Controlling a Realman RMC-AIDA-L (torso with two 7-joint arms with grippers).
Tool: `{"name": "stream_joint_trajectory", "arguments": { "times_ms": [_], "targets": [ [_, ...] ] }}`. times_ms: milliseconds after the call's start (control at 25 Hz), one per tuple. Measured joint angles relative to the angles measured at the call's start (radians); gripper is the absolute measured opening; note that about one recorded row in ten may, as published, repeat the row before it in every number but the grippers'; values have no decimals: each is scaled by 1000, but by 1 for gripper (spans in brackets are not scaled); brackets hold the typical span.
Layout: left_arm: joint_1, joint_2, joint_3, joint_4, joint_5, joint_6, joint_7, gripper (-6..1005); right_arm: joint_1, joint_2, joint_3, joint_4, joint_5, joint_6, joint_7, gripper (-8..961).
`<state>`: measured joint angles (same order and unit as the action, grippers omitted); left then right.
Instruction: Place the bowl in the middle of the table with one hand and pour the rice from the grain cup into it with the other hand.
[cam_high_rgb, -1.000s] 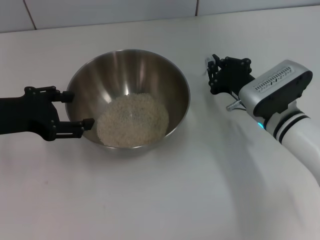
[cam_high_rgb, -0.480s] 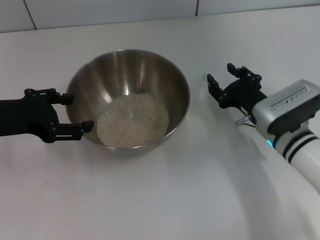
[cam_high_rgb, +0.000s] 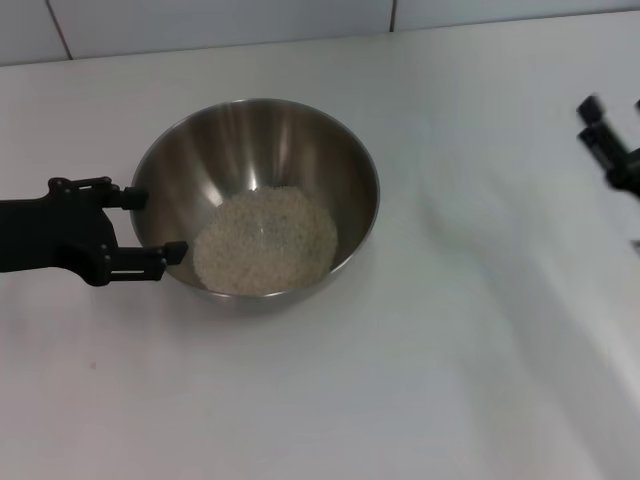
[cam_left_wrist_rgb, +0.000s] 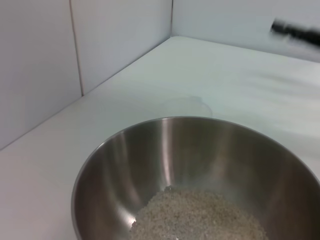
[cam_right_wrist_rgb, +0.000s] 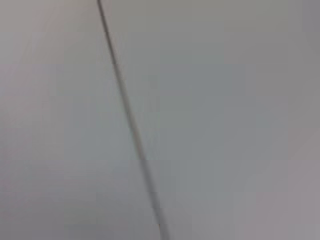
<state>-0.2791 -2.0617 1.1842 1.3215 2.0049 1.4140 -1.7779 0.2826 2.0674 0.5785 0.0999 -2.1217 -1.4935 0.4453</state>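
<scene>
The steel bowl (cam_high_rgb: 257, 135) stands on the white table (cam_high_rgb: 400, 380) left of centre and holds a pale mound of rice (cam_high_rgb: 265, 240). It also shows in the left wrist view (cam_left_wrist_rgb: 165, 150), with the rice (cam_left_wrist_rgb: 200, 217). My left gripper (cam_high_rgb: 157, 223) is open, both fingertips over the bowl's left rim. My right gripper (cam_high_rgb: 608, 148) is blurred at the right edge, far from the bowl. The grain cup (cam_left_wrist_rgb: 187, 106) shows faintly in the left wrist view, standing on the table beyond the bowl. I cannot make it out in the head view.
The grey tiled wall (cam_high_rgb: 200, 25) runs along the table's far edge. The right wrist view shows only wall tiles and a seam (cam_right_wrist_rgb: 130, 125). The right gripper appears as a dark streak (cam_left_wrist_rgb: 295, 31) in the left wrist view.
My right arm has pulled away from beside the bowl to the right edge of the head view. My left gripper has not moved. The bowl and rice have not moved.
</scene>
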Motion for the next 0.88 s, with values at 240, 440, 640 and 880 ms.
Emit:
{"name": "stream_joint_trajectory", "arguments": {
  "times_ms": [240,440,640,880],
  "targets": [
    [0,0,-1,0,0,-3,5,819,261,-95,-378,-463,-171,-311,537,819],
    [1,0,-2,0,0,-1,7,819,333,-10,-671,-803,-174,-298,682,823],
    [5,0,-3,3,5,0,10,819,320,18,-977,-1008,-102,-255,850,820],
    [0,-1,0,5,21,0,6,819,286,23,-1108,-1057,-58,-197,894,820]
  ]
}}
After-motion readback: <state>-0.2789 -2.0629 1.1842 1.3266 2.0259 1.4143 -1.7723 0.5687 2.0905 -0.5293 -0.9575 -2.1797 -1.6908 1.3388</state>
